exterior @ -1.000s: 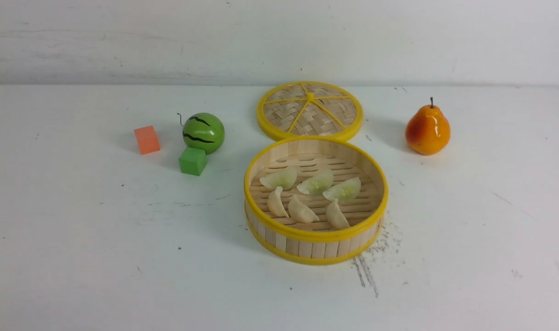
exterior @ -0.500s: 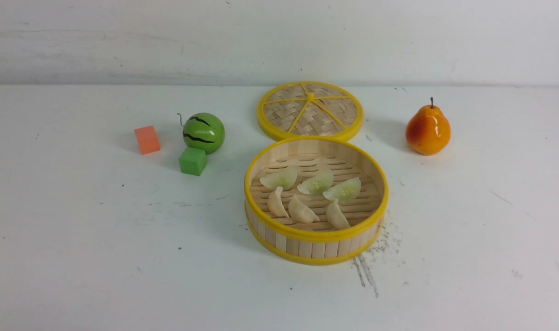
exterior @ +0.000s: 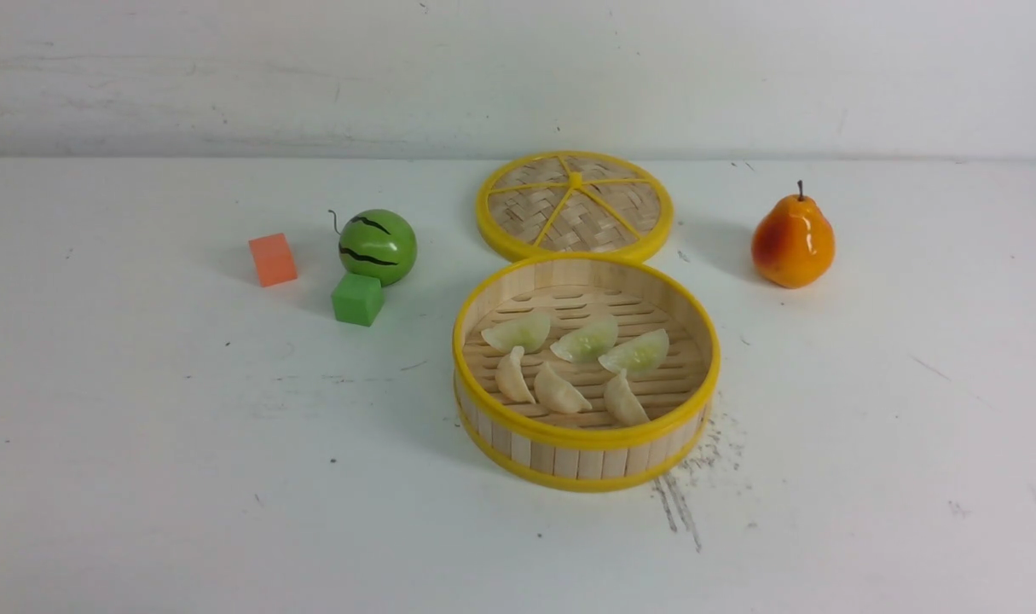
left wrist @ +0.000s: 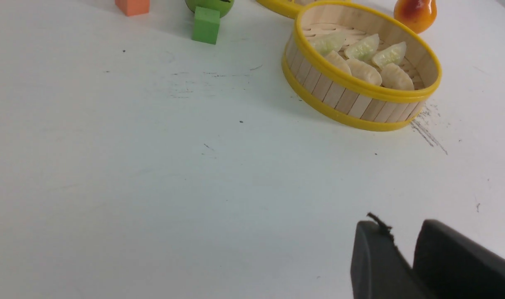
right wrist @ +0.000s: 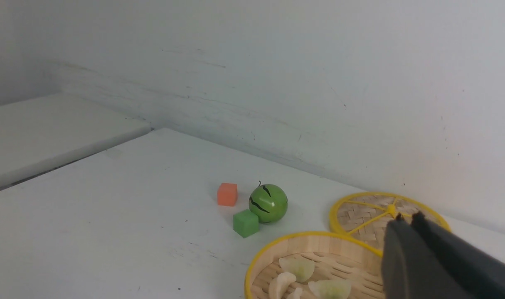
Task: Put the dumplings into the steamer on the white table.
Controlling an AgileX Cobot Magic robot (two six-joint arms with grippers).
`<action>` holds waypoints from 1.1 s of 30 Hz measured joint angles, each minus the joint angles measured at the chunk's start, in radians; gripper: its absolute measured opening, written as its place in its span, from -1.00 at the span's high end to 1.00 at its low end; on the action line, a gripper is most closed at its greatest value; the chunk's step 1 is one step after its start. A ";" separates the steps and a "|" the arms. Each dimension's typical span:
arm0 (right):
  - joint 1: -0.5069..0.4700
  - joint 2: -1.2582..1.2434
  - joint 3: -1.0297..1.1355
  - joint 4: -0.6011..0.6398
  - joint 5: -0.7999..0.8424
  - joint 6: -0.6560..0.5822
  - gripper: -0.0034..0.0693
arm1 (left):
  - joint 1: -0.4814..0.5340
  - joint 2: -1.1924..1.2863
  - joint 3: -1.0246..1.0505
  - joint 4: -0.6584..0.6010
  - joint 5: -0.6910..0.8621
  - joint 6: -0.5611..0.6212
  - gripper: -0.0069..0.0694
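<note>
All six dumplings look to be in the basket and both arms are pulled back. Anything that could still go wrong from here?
1. The lid lies touching the steamer at its far rim; a careless grab at it could nudge the basket.
2. The cream dumplings sit near the front wall, so a jolt might tip one out.
3. The right gripper hangs high, clear of the steamer, but a low sweep could clip the rim.

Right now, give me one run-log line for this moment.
dumplings: six in steamer | lid: off, behind steamer | left gripper: part open, empty | right gripper: shut, empty | white table: no dumplings visible outside steamer
</note>
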 joint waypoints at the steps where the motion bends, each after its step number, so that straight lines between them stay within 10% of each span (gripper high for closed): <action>1: 0.000 -0.017 0.031 0.005 -0.026 0.000 0.90 | 0.000 0.000 0.000 0.000 0.000 0.000 0.44; 10: -0.261 -0.279 0.468 0.009 -0.298 0.000 0.96 | 0.000 0.000 0.001 0.000 -0.001 0.000 0.43; 17: -0.551 -0.443 0.637 -0.076 -0.145 0.068 0.96 | 0.000 0.000 0.001 0.000 -0.001 0.000 0.41; 24: -0.600 -0.479 0.636 -0.190 0.169 0.188 0.96 | 0.000 0.001 0.001 0.000 -0.002 0.000 0.39; 33: -0.600 -0.480 0.631 -0.208 0.193 0.206 0.96 | 0.000 0.001 0.001 0.000 -0.003 0.000 0.36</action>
